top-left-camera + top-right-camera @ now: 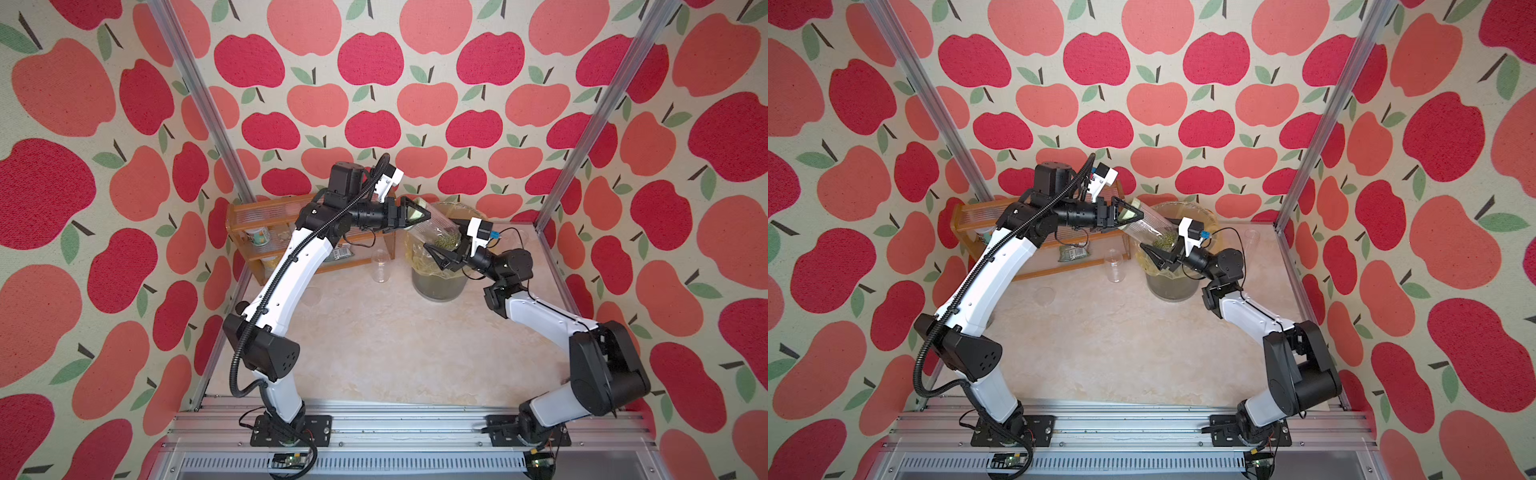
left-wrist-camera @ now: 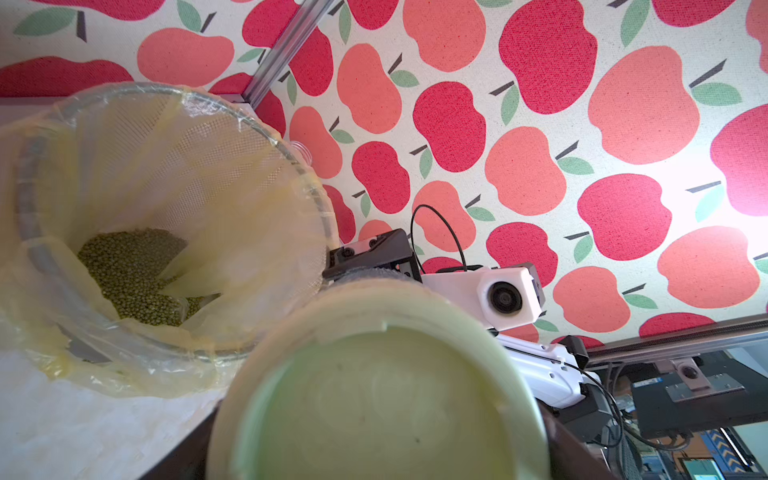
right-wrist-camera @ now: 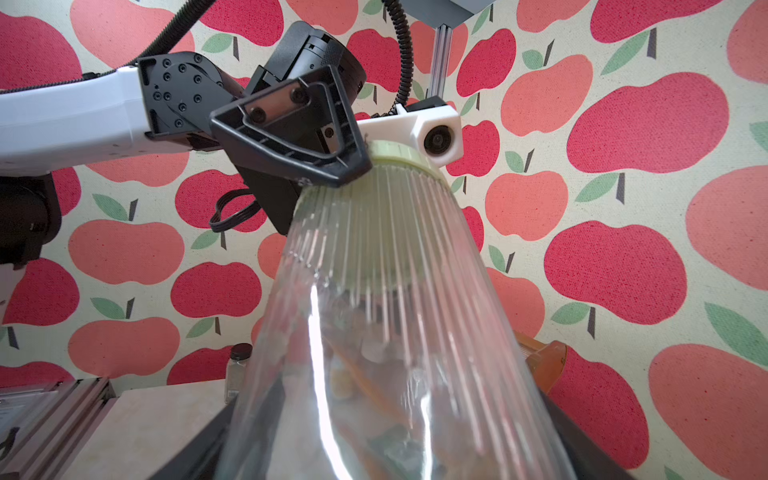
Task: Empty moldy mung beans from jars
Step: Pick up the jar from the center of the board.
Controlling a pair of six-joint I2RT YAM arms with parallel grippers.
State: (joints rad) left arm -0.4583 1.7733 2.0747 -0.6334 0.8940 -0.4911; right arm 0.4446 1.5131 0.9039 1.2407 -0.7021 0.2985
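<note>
**Over the bin [image 1: 440, 289]: ribbed jar [image 1: 441, 226] held tilted in the air, lid [image 1: 414, 212] on**

In both top views the jar hangs slanted above the bin, lid end high, base end low. Beans [image 1: 447, 241]: a small olive heap against the low end, seen through the clear wall. The left gripper [image 1: 419, 214] straddles the lid. Its near black triangular finger covers part of the lid and the far finger is hidden. Firm pinch or slack, cannot tell. The right gripper [image 1: 439, 254] clamps the jar's low end. Bin: round, grey-green, with a crumpled yellowish bag [image 1: 417, 257] over the rim. A short clear jar [image 1: 380, 266] stands upright on the pale marbled table [image 1: 395, 345], between the bin and a wooden rack [image 1: 257, 216]. Much of the rack is behind the left arm.

Left wrist view: the lid fills the bottom, blurred, pale green, round, smooth, cut off by the frame. Dark finger edges flank it; contact is hard to make out. Beside it is the bin's mouth, fine mesh showing through thin film, with more beans [image 2: 133, 278] piled in the bag's folds.

Right wrist view: the jar wall close up, glassy, with straight ribs and glare streaks. The base is cut off between dark fingers. One left finger [image 3: 291, 156] sits against the lid's edge. A small dark-capped bottle [image 3: 239, 368] stands on the table behind, blurred.
</note>
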